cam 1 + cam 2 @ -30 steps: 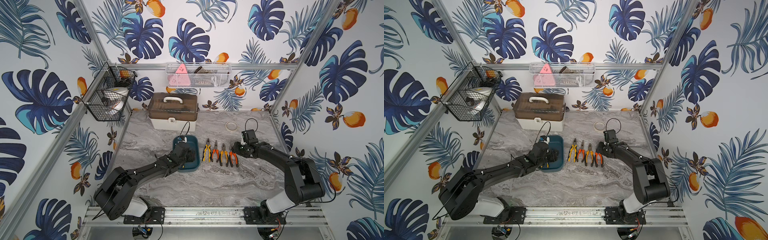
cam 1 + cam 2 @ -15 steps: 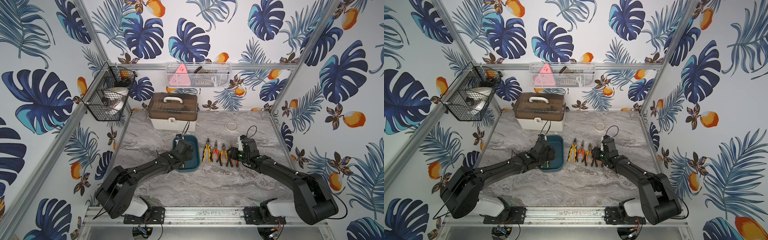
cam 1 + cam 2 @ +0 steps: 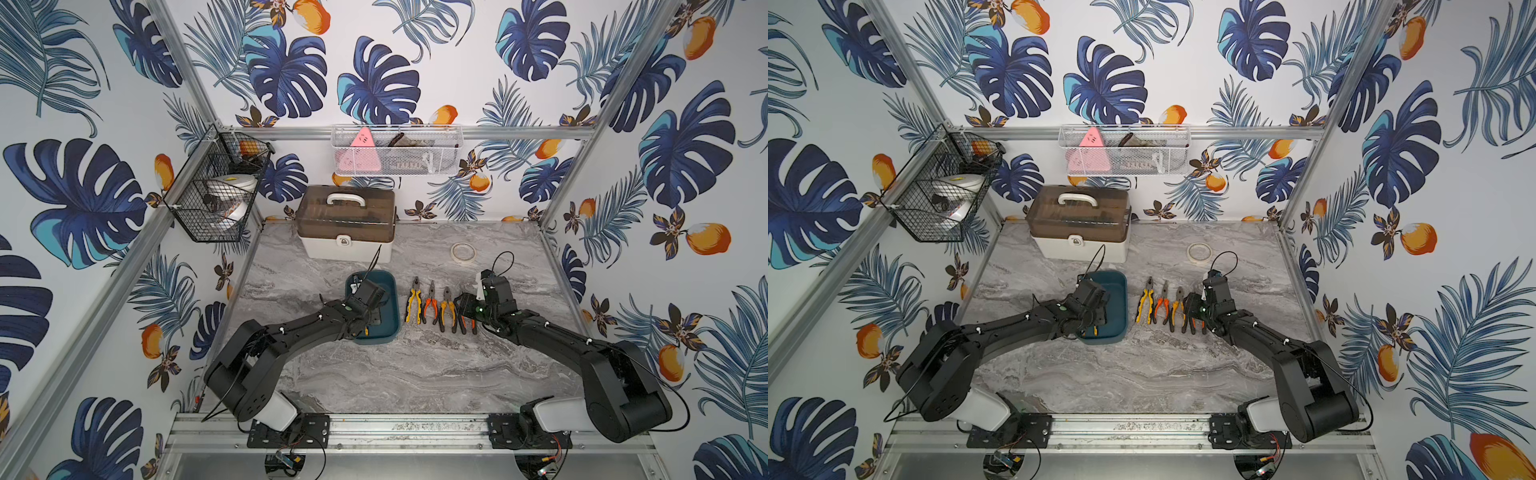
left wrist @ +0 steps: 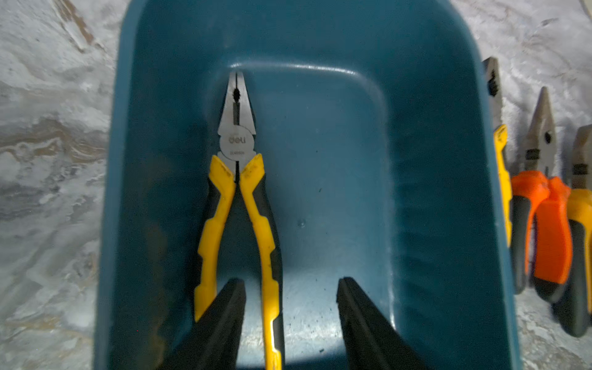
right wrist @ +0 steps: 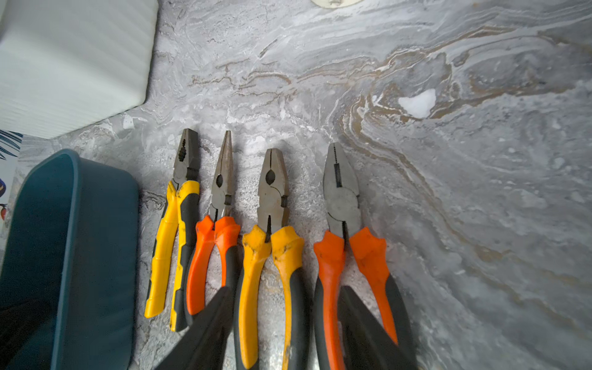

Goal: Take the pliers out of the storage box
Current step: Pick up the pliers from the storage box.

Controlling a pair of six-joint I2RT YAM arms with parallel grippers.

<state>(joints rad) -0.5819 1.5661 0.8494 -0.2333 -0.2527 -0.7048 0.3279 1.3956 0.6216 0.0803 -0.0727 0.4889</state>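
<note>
marble-print tabletop (image 3: pixel 415 374): filling the lower middle of both top views and carrying all the entries below except the two baskets.
white case with brown translucent lid (image 3: pixel 347 224): standing above centre against the back wall, well apart from the work and blocking nothing.
black wire basket (image 3: pixel 216 195), white mesh basket (image 3: pixel 397 151): hanging upper left and upper centre, off the table.
storage box (image 3: pixel 391 286): sitting at centre frame, with the left arm reaching over it.
left gripper (image 4: pixel 290 285): hovering low inside the box, jaws standing apart and holding nothing. one pliers handle is lying between them.
right gripper (image 5: pixel 285 294): hanging over the row's handles, jaws apart, apparently gripping nothing.
row of four pliers (image 5: pixel 272 205): lying side by side just right of the box, noses toward the back wall, already out.
yellow-black combination pliers (image 4: pixel 238 179): lying flat along the box's left side, nose near a corner. likely handling as stiff steel, heavy for its size. the rubbery handles near the pivot are offering the surest hold, though lifting by one handle is risking the other swinging open. the box wall is crowding any finger going outside the handles.
tape roll (image 3: pixel 463 252): lying right of centre toward the back, clear of the work.
</note>
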